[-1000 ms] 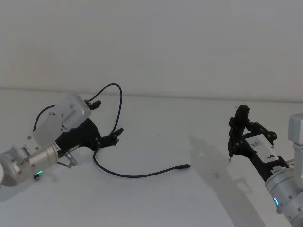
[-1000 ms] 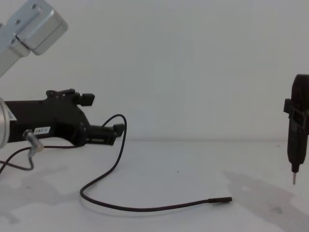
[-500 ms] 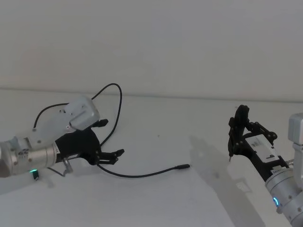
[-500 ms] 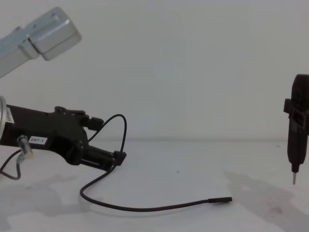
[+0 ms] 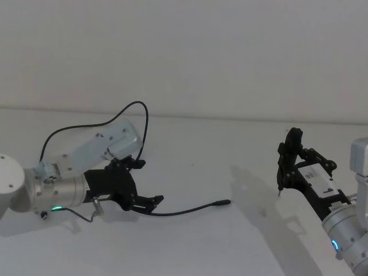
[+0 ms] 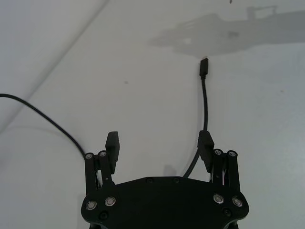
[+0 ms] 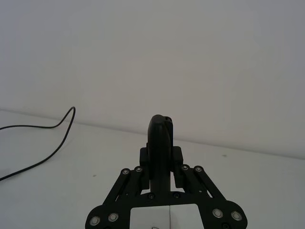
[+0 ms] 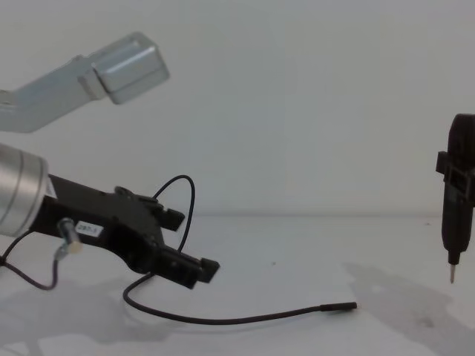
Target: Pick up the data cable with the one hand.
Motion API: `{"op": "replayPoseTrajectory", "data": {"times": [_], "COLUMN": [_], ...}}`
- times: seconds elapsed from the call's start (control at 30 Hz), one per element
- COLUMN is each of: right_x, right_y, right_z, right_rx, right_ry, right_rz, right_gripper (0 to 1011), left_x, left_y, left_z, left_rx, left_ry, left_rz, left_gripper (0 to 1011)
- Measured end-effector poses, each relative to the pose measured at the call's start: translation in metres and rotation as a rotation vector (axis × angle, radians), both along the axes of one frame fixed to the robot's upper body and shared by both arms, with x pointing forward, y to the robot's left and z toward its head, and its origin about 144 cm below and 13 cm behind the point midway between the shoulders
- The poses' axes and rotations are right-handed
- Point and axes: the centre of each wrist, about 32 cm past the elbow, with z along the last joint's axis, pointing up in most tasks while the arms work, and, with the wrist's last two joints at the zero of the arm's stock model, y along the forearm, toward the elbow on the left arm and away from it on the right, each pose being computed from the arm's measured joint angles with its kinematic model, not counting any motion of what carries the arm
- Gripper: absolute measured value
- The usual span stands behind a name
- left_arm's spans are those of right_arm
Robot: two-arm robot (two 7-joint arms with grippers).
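The left gripper (image 6: 158,143) has dropped low to the table (image 5: 230,167), jaws wide and not yet around the cable (image 6: 205,102) lying flat there, so moving further down and along to it seems next, while the right gripper (image 7: 161,156) hangs parked, clamping a pen tool (image 8: 459,193).

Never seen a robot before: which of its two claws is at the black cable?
The left gripper: open, low, with the data cable close by one finger. The right gripper, far off, is shut on a pen-like tool.
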Motion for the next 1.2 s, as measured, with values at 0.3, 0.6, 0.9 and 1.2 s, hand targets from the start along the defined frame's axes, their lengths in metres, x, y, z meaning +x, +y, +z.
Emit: {"op": "replayPoseTrajectory", "data": {"times": [0.3,0.6,0.9,1.2], "right_x": [0.0,0.0,0.0,0.0], "right_y": [0.0,0.0,0.0,0.0], "right_z": [0.0,0.0,0.0,0.0], "right_rx": [0.0,0.0,0.0,0.0], "right_ry": [0.0,0.0,0.0,0.0], "right_rz": [0.0,0.0,0.0,0.0], "right_gripper": [268,268,268,268], "left_x": [0.006,0.011,0.016,0.02], "left_y": [-0.017,-0.029,-0.041,-0.051], "left_z": [-0.004,-0.009,-0.015,-0.022], "left_rx": [0.022,0.04,0.057,0.072], "left_ry": [0.048,0.07,0.078,0.08], "left_rz": [-0.005,-0.007,-0.013,-0.011], "left_gripper": [1001,1002,1002,1002]}}
